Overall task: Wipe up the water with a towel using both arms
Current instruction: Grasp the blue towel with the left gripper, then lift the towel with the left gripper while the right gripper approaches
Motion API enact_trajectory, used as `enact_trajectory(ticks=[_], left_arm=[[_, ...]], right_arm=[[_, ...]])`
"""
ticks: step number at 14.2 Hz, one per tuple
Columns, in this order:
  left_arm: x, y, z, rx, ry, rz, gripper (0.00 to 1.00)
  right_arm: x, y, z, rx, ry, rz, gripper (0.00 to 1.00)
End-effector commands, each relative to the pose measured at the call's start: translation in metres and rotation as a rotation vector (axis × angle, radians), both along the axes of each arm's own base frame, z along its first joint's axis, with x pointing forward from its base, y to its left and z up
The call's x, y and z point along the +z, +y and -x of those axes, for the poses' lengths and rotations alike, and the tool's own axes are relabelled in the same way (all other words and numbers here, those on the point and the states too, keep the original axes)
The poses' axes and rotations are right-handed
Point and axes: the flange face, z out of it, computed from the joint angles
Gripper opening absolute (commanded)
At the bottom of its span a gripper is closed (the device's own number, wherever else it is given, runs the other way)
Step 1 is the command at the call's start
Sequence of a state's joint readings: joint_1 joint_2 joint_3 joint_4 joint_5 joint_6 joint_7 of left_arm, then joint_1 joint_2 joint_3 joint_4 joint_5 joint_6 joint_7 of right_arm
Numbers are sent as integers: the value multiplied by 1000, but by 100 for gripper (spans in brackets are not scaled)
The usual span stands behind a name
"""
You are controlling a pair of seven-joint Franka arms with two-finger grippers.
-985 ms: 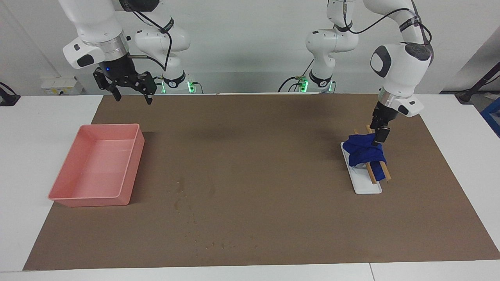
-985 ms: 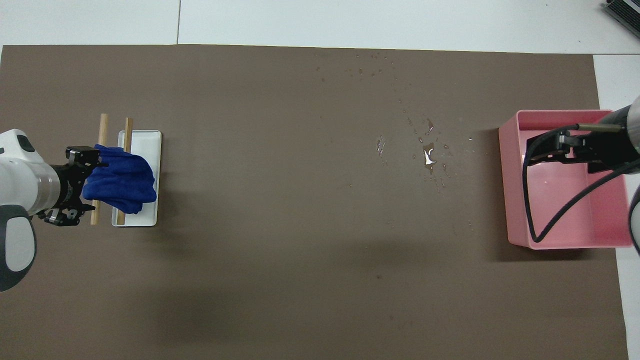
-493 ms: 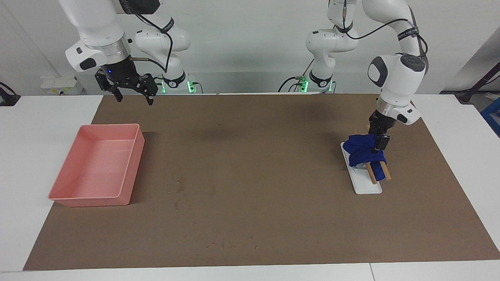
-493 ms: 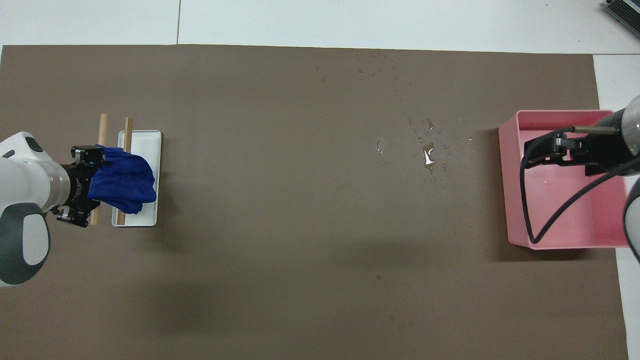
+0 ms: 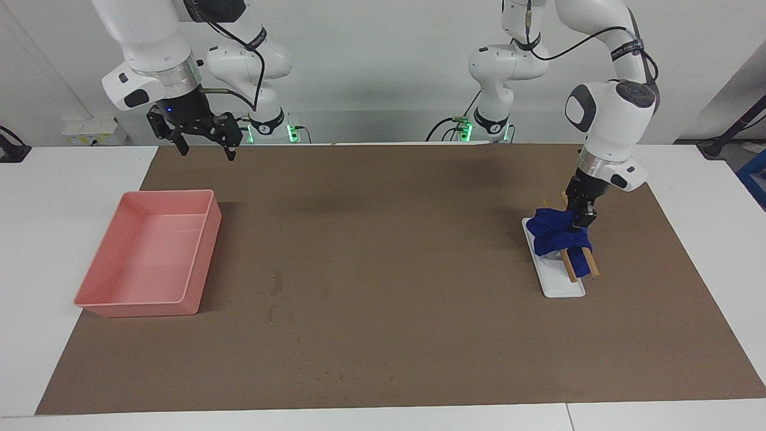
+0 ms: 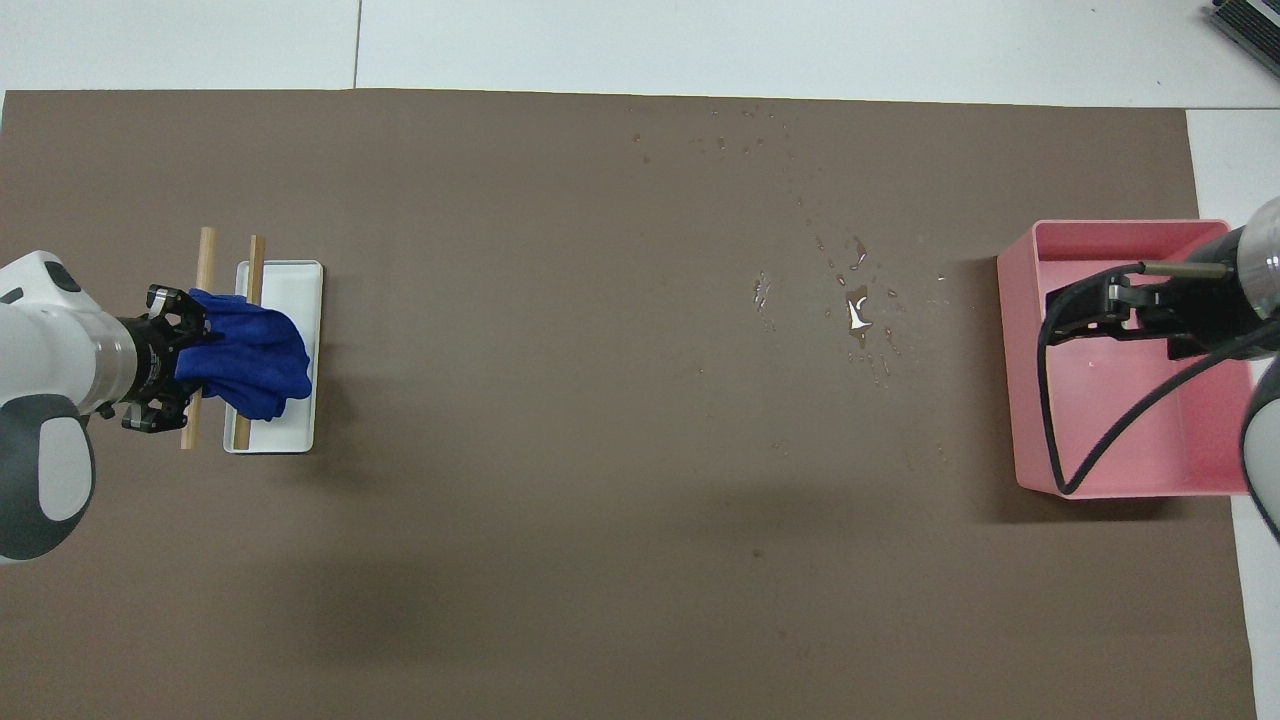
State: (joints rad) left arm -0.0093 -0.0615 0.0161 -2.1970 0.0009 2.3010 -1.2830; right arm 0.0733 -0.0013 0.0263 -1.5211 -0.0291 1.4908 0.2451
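Towel (image 5: 559, 236), blue, bunched over two wooden rods (image 5: 578, 263) on white tray (image 5: 562, 286), at left arm's end of mat (image 5: 419, 251). Left gripper (image 5: 581, 220) at towel's edge, apparently pinching it. Right gripper (image 5: 200, 142) spread, holding nothing, raised over pink bin (image 5: 149, 257). Water (image 6: 855, 310) specks near bin.

Bright, even overhead light; soft shadows fall on the mat (image 6: 500, 450), and one puddle (image 6: 856, 312) glares white.

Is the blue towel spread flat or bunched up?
Bunched up. The towel lies in a crumpled heap over two wooden sticks on the white tray.
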Motion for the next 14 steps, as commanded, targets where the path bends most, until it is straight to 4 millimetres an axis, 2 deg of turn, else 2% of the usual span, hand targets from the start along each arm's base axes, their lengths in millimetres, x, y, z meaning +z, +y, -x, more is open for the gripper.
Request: enact_trajectory(ticks=[1, 6, 9, 14], left_arm=[[8, -1, -16, 12, 47, -6, 1], [38, -8, -39, 10, 89, 14, 0], [82, -20, -52, 14, 108, 79, 0], [137, -64, -38, 24, 74, 211, 0]], right_arm=[[0, -5, 6, 14, -12, 10, 100], [0, -6, 5, 5, -15, 5, 100], [-1, -5, 5, 2, -13, 1, 100], [-1, -5, 5, 2, -13, -2, 100]])
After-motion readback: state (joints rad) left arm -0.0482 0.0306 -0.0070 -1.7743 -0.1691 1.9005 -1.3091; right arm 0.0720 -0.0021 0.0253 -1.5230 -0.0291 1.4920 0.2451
